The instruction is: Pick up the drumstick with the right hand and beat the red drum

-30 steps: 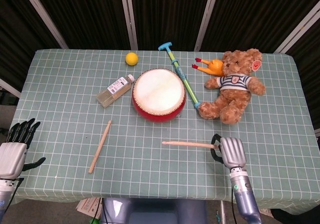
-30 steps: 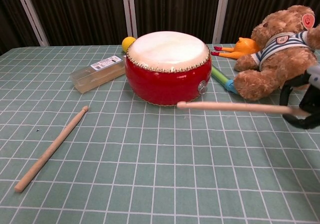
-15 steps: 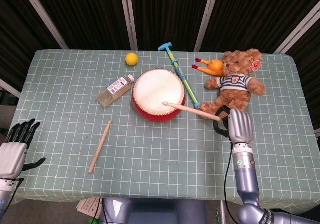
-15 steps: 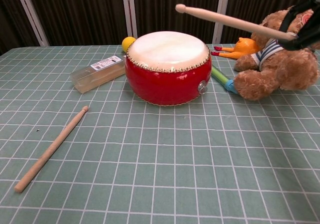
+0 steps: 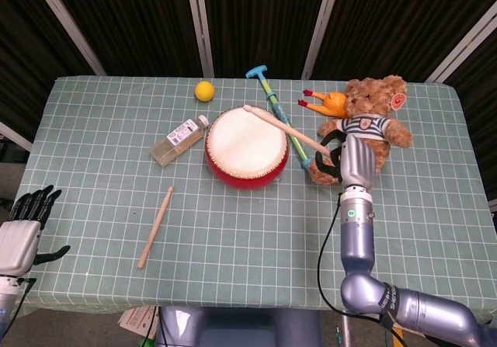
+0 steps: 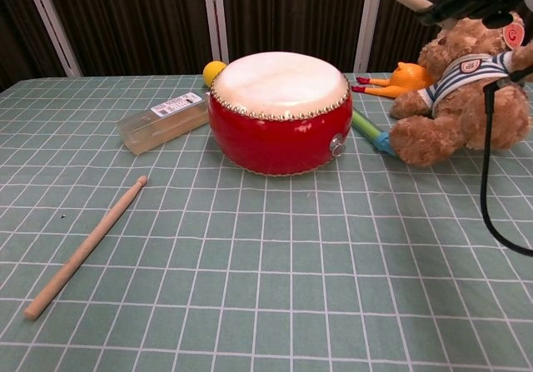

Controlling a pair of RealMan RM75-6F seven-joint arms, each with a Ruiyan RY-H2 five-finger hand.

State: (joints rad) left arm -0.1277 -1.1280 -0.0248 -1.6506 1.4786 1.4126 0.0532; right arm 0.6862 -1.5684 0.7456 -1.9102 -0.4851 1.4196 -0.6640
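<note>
I have the right hand [image 5: 351,161] clamped on the pale wooden drumstick [image 5: 283,128], raised well above the round red drum with its cream skin [image 5: 247,144] so a downstroke has room. Half a second ago the stick sat lower; now its tip is cocked higher over the drumhead. My left hand [image 5: 22,234] idles off the table's edge, fingers apart and empty.
</note>
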